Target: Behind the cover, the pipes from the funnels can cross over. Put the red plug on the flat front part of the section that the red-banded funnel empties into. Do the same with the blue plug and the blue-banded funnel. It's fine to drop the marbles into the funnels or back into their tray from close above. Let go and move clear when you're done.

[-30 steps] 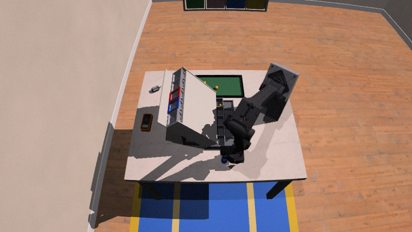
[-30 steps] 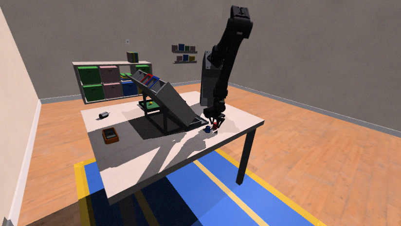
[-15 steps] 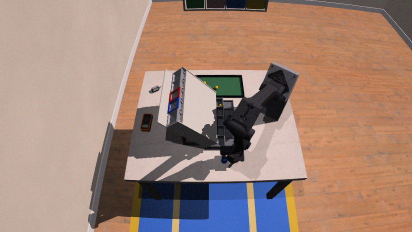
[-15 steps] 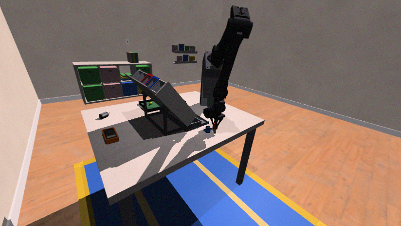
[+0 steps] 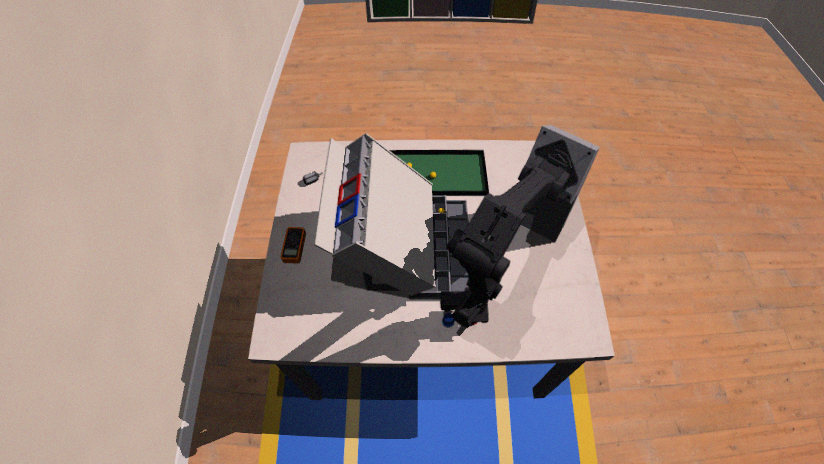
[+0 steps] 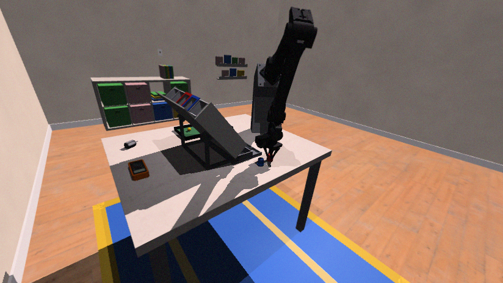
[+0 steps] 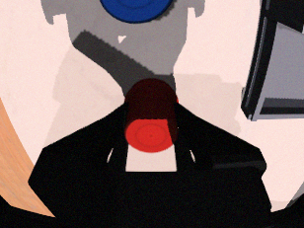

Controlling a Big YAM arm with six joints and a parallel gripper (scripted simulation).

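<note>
Top view: the gripper [image 5: 463, 330] [image 6: 270, 158] [image 7: 151, 111] is down by the table's near edge, beside the blue plug [image 5: 448, 320] [image 6: 260, 161] [image 7: 137, 8]. Exterior view: the red plug [image 6: 270, 157] [image 7: 151, 135] sits between the fingertips, at the table top. Wrist view: claw partly closed, pinching its sides; I judge it light and stiff, perhaps slippery, best gripped mid-body, leaving the base free for seating.

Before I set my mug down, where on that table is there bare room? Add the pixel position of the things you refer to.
Bare tabletop lies between the orange-cased multimeter [image 5: 292, 244] [image 6: 138, 169] and the table's near-left corner. It is crowded where the gripper [image 5: 463, 329] [image 6: 270, 158] [image 7: 151, 111] grips the red plug [image 6: 270, 157] [image 7: 151, 135] beside the blue plug [image 5: 448, 320] [image 6: 260, 161] [image 7: 136, 6].
</note>
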